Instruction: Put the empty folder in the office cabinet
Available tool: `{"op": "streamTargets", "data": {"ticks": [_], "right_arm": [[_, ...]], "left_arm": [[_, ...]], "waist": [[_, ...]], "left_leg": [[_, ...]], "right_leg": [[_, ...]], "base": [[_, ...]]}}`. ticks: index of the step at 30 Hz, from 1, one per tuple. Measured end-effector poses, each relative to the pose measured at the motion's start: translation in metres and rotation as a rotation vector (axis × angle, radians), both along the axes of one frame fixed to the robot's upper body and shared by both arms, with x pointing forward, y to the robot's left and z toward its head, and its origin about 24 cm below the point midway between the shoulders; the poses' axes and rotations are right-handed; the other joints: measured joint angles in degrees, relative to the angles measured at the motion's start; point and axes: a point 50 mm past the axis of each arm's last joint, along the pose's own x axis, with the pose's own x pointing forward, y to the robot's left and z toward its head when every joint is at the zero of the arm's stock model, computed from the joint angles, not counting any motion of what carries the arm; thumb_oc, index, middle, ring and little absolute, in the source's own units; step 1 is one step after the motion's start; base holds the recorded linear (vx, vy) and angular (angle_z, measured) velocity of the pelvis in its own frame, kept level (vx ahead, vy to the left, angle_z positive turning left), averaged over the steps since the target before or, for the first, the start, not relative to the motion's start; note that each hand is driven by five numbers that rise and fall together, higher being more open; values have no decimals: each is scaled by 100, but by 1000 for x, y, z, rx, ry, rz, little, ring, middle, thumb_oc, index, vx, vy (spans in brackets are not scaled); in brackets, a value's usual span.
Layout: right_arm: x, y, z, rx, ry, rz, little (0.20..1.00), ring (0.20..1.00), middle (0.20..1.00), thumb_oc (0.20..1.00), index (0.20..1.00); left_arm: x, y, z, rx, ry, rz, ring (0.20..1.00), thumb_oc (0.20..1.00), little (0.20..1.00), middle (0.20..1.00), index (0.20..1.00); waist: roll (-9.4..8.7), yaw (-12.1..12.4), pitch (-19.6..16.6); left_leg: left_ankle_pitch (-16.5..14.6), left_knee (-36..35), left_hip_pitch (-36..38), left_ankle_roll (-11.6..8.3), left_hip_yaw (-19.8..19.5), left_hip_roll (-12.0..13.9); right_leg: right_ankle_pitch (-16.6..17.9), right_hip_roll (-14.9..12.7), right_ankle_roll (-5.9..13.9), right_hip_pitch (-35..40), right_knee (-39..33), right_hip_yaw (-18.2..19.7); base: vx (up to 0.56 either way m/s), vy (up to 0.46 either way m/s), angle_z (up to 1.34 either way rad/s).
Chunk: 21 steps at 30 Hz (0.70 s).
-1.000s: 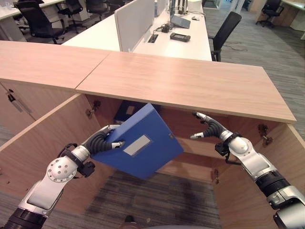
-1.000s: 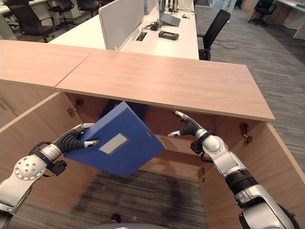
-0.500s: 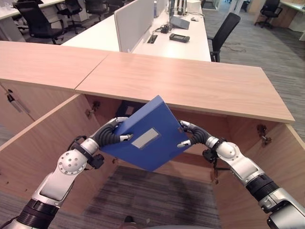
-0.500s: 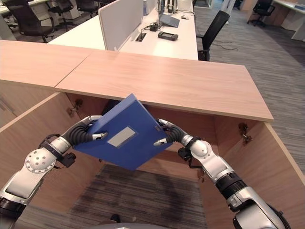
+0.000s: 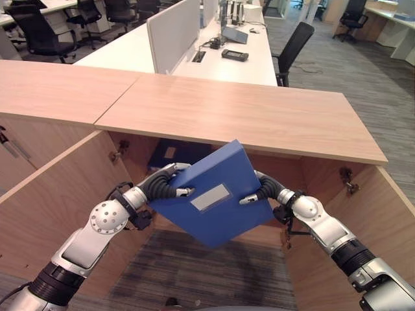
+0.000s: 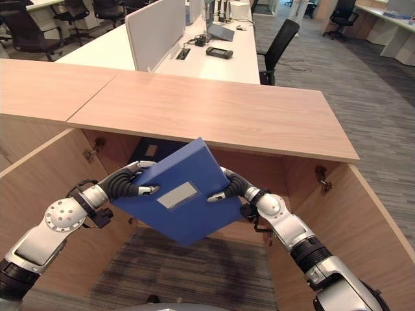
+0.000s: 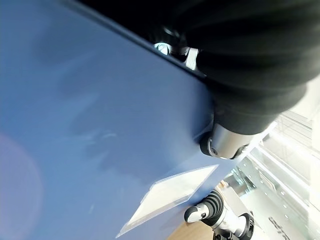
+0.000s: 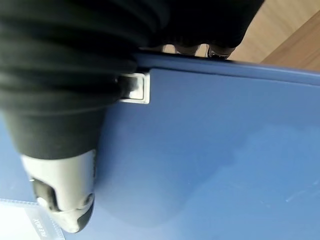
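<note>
The left robot hand is gripping the blue rigid plastic folder (image 5: 211, 194), right robot hand (image 5: 262, 190) still open around the opp. edge, tilting it to clear the open wooden cabinet (image 5: 58, 194) top, approx. at its mouth.

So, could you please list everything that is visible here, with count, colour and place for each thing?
folder: one, blue with a pale label pocket, tilted, held in front of the open cabinet.
second folder: one, dark blue, inside the cabinet, behind the held one.
cabinet: one, light wood, both doors open toward the robot.
neighbouring cabinet: one, light wood, to the left.
desk: one, white, behind the cabinets, with a pale divider screen.
office chairs: several, black, around the desks.
floor: grey striped carpet.
left hand: fingers curled on the folder's left edge.
right hand: fingers open around its right edge.
</note>
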Motion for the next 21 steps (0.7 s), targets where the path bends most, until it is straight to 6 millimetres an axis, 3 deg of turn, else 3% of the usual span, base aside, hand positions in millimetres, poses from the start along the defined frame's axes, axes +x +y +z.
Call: {"op": "streamTargets", "data": {"ticks": [2,3,4,7,10,11,12,13,14,15,17,20,21], "right_arm": [[14,-4,-9,-59,41,-45,1000,1000,1000,1000,1000],[14,-6,-6,-69,31,-35,401,401,401,401,401],[13,-5,-3,-70,21,-26,200,200,200,200,200],[8,8,-10,79,51,-59,200,200,200,200,200],[-2,7,-24,158,103,-99,200,200,200,200,200],[-15,8,-41,243,171,-143,200,200,200,200,200],[-21,5,-47,306,197,-185,200,200,200,200,200],[-31,5,-58,351,247,-215,200,200,200,200,200],[-42,4,-72,396,305,-249,200,200,200,200,200],[-65,8,-101,459,445,-312,200,200,200,200,200],[-98,16,-142,522,681,-445,200,200,200,200,200],[-129,31,-162,616,858,-534,200,200,200,200,200],[-138,33,-168,676,895,-604,200,200,200,200,200]], "left_arm": [[14,-3,-3,36,35,8,200,200,200,200,200],[14,-2,-2,31,37,6,200,200,200,200,200],[13,-2,-1,28,37,4,200,200,200,200,200],[15,3,3,27,28,22,200,200,200,200,200],[16,5,-3,30,55,29,200,200,200,200,200],[16,4,-11,26,86,32,504,504,504,504,504],[14,4,-16,24,108,30,589,589,589,589,589],[12,4,-22,27,135,26,1000,1000,1000,1000,1000],[8,4,-30,17,164,25,1000,1000,1000,1000,1000],[2,1,-43,-21,221,39,1000,1000,1000,1000,1000],[-1,-8,-57,-253,319,90,1000,1000,1000,1000,1000],[1,-23,-58,-424,354,83,1000,1000,1000,1000,1000],[-2,-22,-67,-476,390,109,1000,1000,1000,1000,1000]], "waist": [[44,-15,-55],[47,-3,-54],[49,12,-55],[69,16,-74],[86,23,-81],[108,-10,-96],[106,2,-115],[124,-19,-119],[135,-32,-122],[151,-53,-125],[182,-22,-135],[195,-31,-144],[209,-30,-177]], "left_leg": [[0,-1,-7,-1,18,2],[2,0,-18,-2,14,2],[5,1,-14,-5,7,2],[4,1,10,-5,13,2],[4,1,9,-5,12,1],[3,-1,7,-5,10,2],[2,-1,14,-5,9,0],[2,-1,12,-6,19,0],[2,-1,14,-5,21,1],[3,-1,20,-6,30,3],[3,-2,21,-5,34,3],[4,-2,-11,-4,24,4],[2,-3,-2,-4,37,4]], "right_leg": [[14,1,-10,-14,2,1],[23,1,-17,-17,5,1],[23,4,-18,-11,4,3],[18,2,-20,-10,5,0],[18,1,-19,-10,1,-1],[13,0,-14,-17,0,2],[12,-1,-14,-6,2,0],[12,-3,-14,-15,1,1],[12,-3,-14,-15,1,2],[13,0,-14,-15,1,3],[13,-3,-15,-17,0,9],[7,1,-8,-46,3,4],[-5,-1,8,-43,2,14]], "base": [[-3,-1,-2],[0,0,0],[0,0,0],[0,0,0],[0,0,0],[0,0,0],[0,0,0],[0,0,0],[-25,-14,-4],[-21,-11,-3],[0,0,0],[-4,-10,1],[-12,-18,-4]]}}
